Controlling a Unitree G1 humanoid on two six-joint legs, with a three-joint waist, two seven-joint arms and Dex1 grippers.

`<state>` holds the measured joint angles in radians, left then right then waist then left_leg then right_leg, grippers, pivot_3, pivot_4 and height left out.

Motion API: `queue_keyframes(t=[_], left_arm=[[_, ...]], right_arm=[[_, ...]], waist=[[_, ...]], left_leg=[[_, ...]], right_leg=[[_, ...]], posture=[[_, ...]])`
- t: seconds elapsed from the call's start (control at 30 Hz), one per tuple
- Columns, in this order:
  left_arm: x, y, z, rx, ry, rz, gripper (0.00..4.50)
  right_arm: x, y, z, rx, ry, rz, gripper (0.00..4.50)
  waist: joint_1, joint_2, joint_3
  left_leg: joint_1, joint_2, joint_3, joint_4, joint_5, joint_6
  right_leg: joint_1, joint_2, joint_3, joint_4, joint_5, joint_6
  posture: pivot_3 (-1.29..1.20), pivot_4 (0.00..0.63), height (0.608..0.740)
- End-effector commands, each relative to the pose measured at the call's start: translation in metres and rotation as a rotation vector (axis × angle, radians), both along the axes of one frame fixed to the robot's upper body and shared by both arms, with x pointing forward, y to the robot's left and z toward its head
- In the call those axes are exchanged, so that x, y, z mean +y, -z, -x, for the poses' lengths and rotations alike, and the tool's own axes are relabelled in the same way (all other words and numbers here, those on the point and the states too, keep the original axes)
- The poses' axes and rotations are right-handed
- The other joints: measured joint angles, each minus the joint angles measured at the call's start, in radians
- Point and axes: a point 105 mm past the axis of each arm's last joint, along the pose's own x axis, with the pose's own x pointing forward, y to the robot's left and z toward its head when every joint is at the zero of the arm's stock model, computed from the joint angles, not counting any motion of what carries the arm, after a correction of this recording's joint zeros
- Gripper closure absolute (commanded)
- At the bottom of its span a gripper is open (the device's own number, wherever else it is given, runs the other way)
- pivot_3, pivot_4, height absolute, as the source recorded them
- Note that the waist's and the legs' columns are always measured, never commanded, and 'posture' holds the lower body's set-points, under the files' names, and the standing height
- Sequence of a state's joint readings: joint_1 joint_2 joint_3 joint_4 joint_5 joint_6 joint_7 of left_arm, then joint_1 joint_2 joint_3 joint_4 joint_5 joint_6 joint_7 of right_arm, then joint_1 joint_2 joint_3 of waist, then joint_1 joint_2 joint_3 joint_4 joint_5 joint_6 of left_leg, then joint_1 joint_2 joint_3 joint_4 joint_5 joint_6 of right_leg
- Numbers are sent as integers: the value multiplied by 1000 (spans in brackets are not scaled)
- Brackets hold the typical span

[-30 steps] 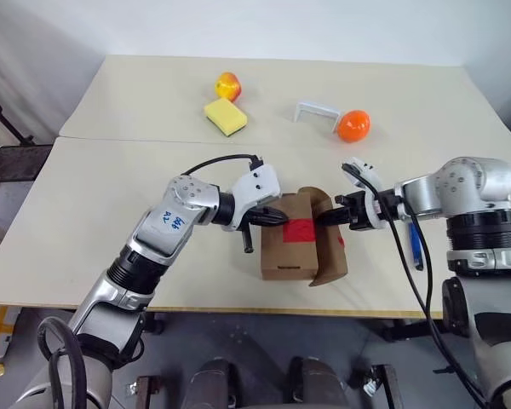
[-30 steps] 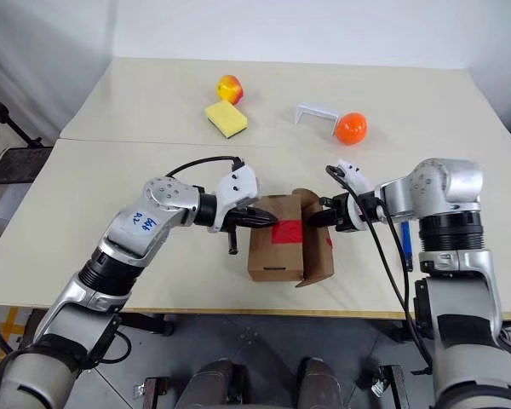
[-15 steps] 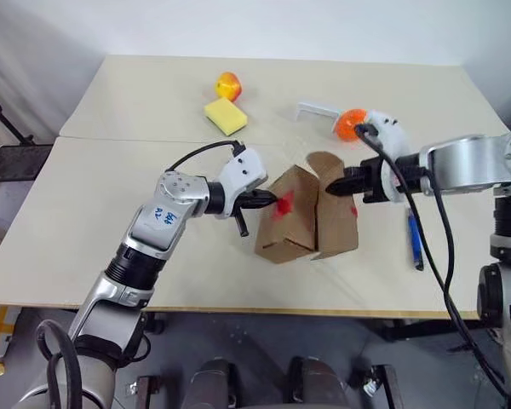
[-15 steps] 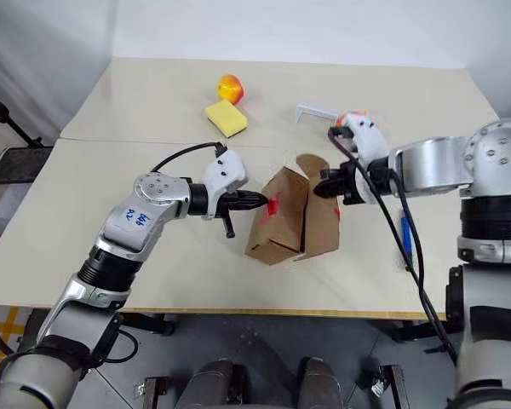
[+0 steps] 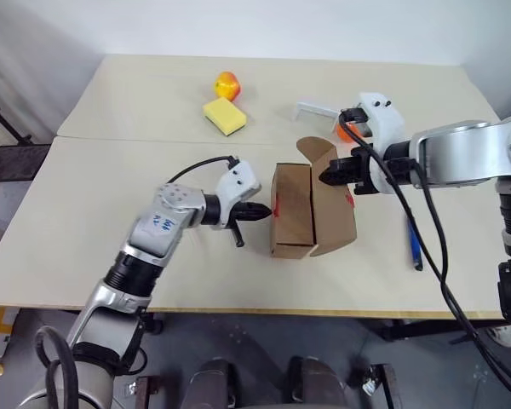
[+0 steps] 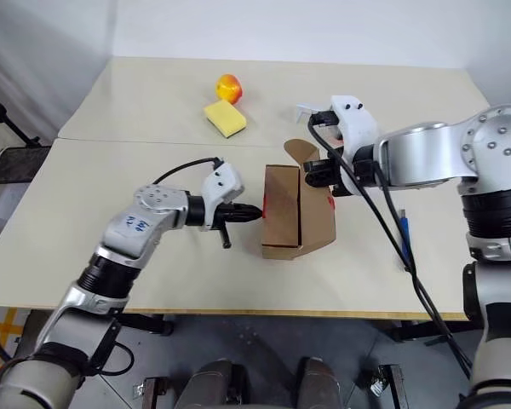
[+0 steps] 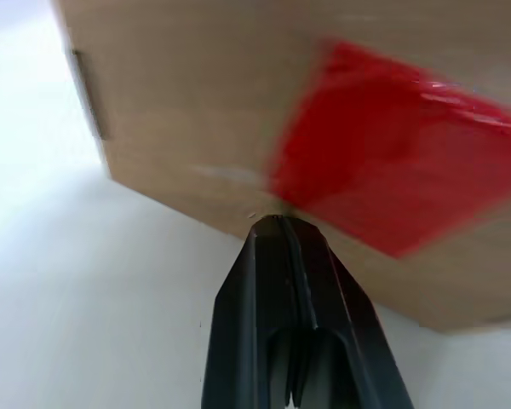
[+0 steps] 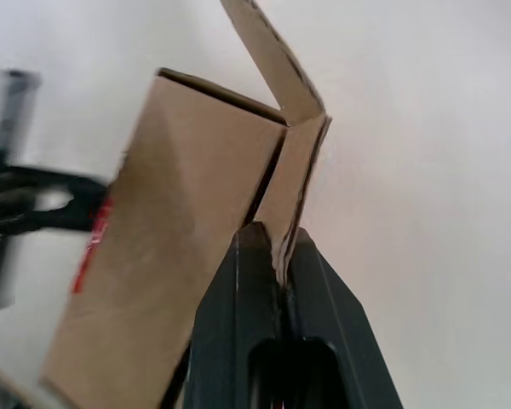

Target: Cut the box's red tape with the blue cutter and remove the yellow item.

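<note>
The box [image 5: 302, 210] stands near the front of the table [image 5: 85, 213], with the red tape [image 7: 392, 179] on its left side. The left claw [image 5: 266, 213] is closed and empty, its tip at the tape's edge. The right claw [image 5: 325, 175] is closed on a box flap [image 8: 281, 213]. The blue cutter [image 5: 415, 244] lies to the right of the box, well apart. Farther back lie a sponge [image 5: 225, 116] and an apple [image 5: 227, 85].

Both arms are silver-grey metal with black ribbed joint rings, white wrist housings behind each tool, the left tool [image 5: 262, 213] and right tool [image 5: 326, 175] having slim black fingers, looping black cables, and blue handwritten marks on the left forearm.
</note>
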<state>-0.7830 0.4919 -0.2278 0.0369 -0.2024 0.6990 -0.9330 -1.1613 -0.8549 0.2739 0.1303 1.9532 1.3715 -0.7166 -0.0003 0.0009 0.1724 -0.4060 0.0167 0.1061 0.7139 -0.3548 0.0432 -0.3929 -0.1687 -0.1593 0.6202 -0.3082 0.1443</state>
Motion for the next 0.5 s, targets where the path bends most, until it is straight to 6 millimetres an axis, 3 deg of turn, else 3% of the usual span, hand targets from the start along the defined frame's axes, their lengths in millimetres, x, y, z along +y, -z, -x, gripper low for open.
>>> queue_keyframes(t=[0.03, 0.17, 0.23, 0.37, 0.5], left_arm=[[7, -38, 7, -20, 47, 98, 4500], [9, -72, 3, -82, 47, 188, 4500], [-5, -81, -1, -145, 68, 191, 4500], [-31, -56, -8, -191, 130, 70, 4500], [-36, -39, -13, -225, 160, -23, 4500]], right_arm=[[4, 23, 1, 76, -9, 60, 4472], [7, 21, -3, 79, 6, 68, 4472], [10, 20, -2, 77, -10, 67, 4472], [10, 18, -3, 71, -3, 71, 4472], [10, 16, -3, 60, -1, 66, 4472]], waist=[[-2, 0, 0], [0, 0, 0], [1, 0, 0], [2, 0, 0], [-5, -1, 0]], left_leg=[[0, 0, 0, 0, 0, 0], [0, 2, -1, 0, 0, 0], [0, 3, -1, 1, 0, 0], [0, -1, -1, 1, 0, 0], [0, -1, 1, -1, 0, 0]], right_leg=[[0, 0, 0, 0, 0, 0], [0, 0, 0, 0, 0, 0], [0, 0, 0, 0, 0, 0], [1, 0, 0, 0, 0, 0], [-1, 0, 0, 0, 0, 0]], posture=[[0, 150, 740], [0, 150, 740], [0, 150, 740], [0, 150, 740], [0, 150, 740]])
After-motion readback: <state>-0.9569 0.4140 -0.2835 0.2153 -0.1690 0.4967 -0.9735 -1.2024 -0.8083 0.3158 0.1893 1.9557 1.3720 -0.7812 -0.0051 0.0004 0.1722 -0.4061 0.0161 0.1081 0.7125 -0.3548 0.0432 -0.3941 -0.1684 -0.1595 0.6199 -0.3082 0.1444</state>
